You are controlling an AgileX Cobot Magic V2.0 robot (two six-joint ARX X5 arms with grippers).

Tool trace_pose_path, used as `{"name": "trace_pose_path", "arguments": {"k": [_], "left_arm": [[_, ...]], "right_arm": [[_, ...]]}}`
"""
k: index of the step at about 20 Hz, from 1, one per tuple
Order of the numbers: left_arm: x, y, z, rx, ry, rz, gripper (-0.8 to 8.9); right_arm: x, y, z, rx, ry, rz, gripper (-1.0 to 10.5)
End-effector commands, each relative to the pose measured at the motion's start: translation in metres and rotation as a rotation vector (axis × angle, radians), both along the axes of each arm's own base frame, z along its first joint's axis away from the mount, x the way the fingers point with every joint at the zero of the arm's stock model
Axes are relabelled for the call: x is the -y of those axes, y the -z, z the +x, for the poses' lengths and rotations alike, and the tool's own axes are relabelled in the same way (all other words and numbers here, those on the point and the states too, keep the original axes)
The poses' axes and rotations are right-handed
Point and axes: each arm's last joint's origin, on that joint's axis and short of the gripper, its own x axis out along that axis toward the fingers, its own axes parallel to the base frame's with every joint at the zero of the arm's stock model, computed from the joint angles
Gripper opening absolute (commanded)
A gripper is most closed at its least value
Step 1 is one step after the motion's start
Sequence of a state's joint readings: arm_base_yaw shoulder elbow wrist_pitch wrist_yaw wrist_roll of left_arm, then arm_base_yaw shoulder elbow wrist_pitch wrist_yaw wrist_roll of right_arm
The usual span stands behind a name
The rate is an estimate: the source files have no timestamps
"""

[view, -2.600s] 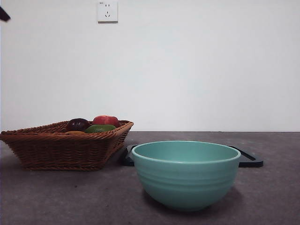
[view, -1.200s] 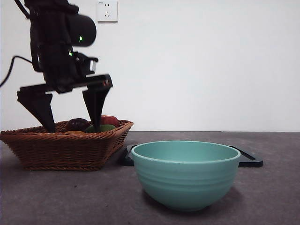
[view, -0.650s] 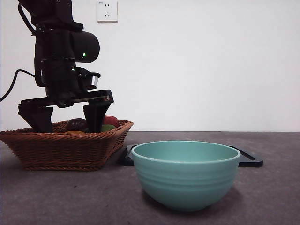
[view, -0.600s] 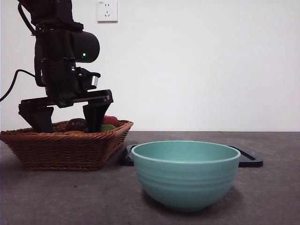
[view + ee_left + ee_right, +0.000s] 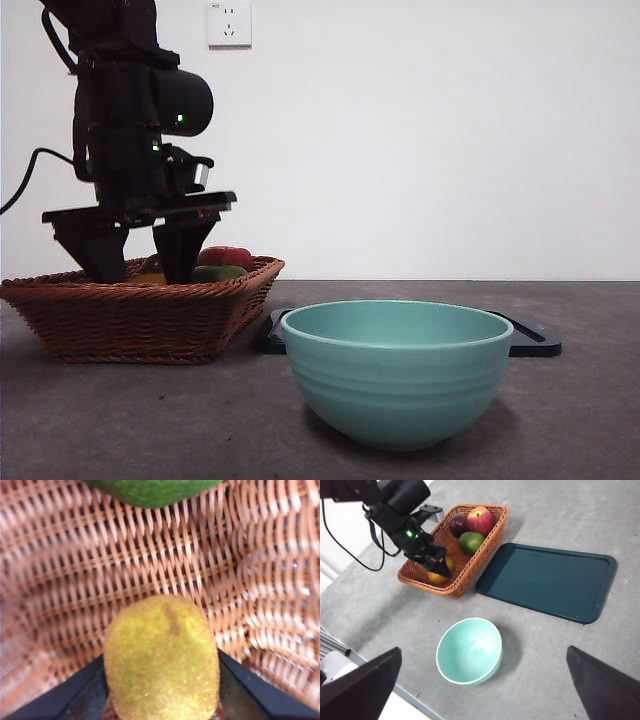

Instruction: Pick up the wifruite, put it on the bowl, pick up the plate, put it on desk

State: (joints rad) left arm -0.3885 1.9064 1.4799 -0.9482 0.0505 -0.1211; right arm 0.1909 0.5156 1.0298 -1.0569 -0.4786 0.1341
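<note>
Inside the basket: the left gripper [image 5: 140, 272] is lowered into the brown wicker basket [image 5: 130, 315], its two black jaws set against either side of the wifruite [image 5: 161, 659].
Left gripper's state: jaws drawn narrow around the wifruite, one jaw on each flank, the fruit filling the gap between them.
Wifruite: a yellow-brown, dull-skinned fruit lying low in the basket, near the basket's end that faces the bowl; from overhead it shows as an orange patch [image 5: 439, 572] just under the gripper's tip.
Just beyond the gripper's tips: a green fruit [image 5: 152, 491] on the woven floor, apart from the wifruite.
Farther along the basket from the gripper: a red fruit [image 5: 480, 520] and a dark purple fruit [image 5: 458, 524], side by side at the far end.
Beside the basket, away from the gripper: a dark green tray [image 5: 547, 581] lying flat on the desk [image 5: 630, 525].
Bowl: the mint-green bowl [image 5: 469, 651] stands upright on the desk, well apart from the gripper, with nothing in it.
Right gripper: [image 5: 480, 685] held high above the desk, jaws spread wide, gripping nothing.
</note>
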Motion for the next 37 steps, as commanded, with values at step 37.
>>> {"name": "trace_pose_path", "arguments": {"k": [37], "left_arm": [[0.194, -0.055, -0.156, -0.025, 0.454, -0.033, 2.79]], "right_arm": [[0.009, -0.044, -0.049, 0.086, -0.058, -0.028, 5.5]]}}
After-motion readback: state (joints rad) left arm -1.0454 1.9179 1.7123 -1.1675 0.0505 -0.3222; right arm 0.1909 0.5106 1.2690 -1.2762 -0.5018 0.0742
